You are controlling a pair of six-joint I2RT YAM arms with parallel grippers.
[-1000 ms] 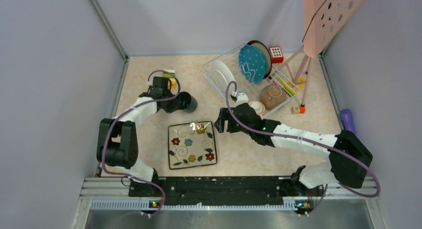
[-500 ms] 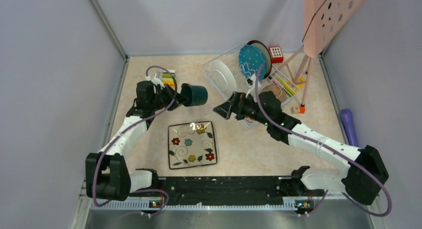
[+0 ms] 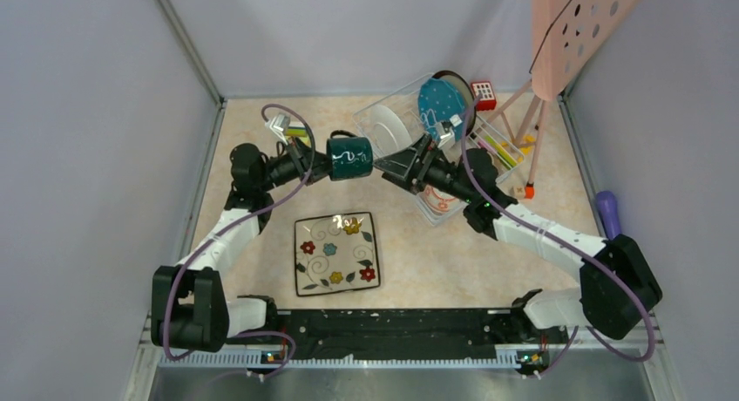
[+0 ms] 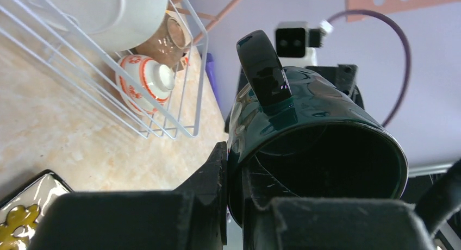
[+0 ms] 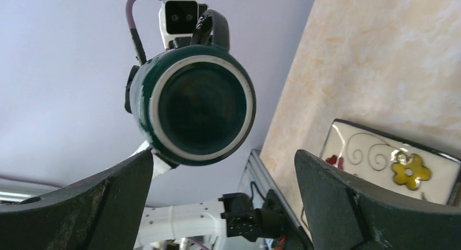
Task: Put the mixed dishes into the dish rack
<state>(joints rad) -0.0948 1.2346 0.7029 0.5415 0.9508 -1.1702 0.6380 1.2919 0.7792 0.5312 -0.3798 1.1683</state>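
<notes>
My left gripper (image 3: 327, 159) is shut on the rim of the teal mug (image 3: 350, 157) and holds it sideways in the air, left of the dish rack (image 3: 373, 113). In the left wrist view one finger (image 4: 215, 179) is outside the mug (image 4: 304, 125) and one inside. My right gripper (image 3: 385, 163) is open and empty, facing the mug's base (image 5: 195, 106) with a gap between them. The blue dotted plate (image 3: 438, 105) and a white plate (image 3: 392, 131) stand in the rack. A white red-marked dish (image 4: 144, 79) and the brown bowl (image 4: 168, 38) lie in it. The square floral plate (image 3: 335, 253) lies flat on the table.
A pink perforated stand (image 3: 575, 26) rises at the back right, its legs beside the rack. The red toy cube (image 3: 484, 94) sits behind the rack. Coloured blocks (image 3: 296, 132) lie behind my left arm. A purple object (image 3: 608, 211) lies by the right wall.
My left gripper has lifted the mug off the table and carried it right, towards the rack. My right gripper has swung up and left to face the mug, staying open.
</notes>
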